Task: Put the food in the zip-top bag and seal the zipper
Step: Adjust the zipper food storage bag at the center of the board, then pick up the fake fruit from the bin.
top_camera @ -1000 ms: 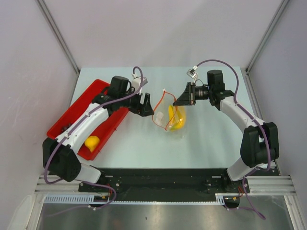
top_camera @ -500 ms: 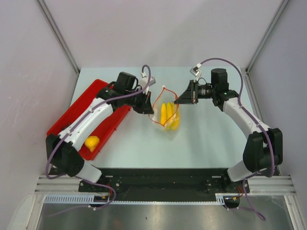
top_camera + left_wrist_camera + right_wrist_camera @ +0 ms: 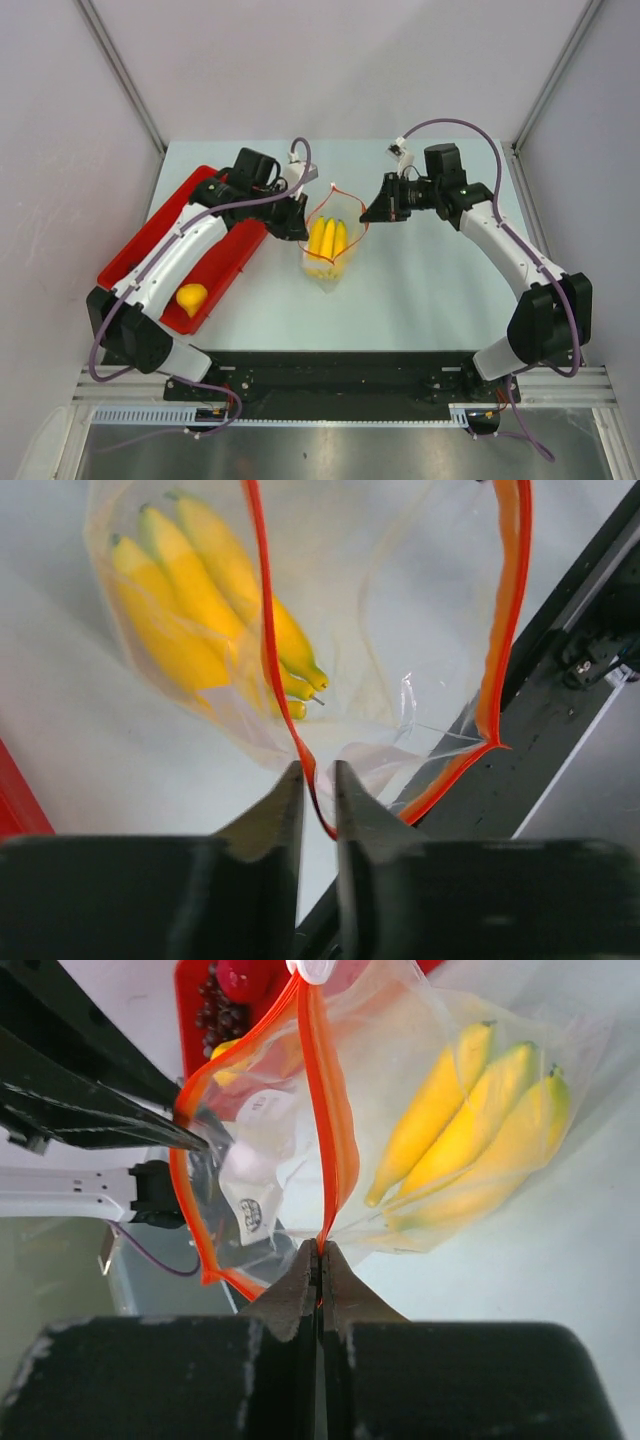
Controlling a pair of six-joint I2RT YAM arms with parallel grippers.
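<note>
On the left, the red tray holds a round yellow-orange fruit at its near end. A red round fruit and a grape cluster show at its near end in the right wrist view, so by our reckoning most of the food is not yet packed.

Just right of the tray, the left end effector has its jaws drawn nearly together around the zipper, with a sliver of gap showing. We cannot tell whether it truly pinches the strip.

The zip-top bag hangs mid-worktop with its mouth spread between the two arms, and the banana bunch is already inside.

On the right, the right end effector is clamped tight on the opposite stretch of the zipper.

We see the danger on the left. If that hold is loose the strip could slide out, the mouth would sag shut, and the bananas might spill toward the opening. Pulling the two arms further apart could drag the bag across the worktop or strain the plastic. Any trip back to the tray means one arm must let go of the rim.
</note>
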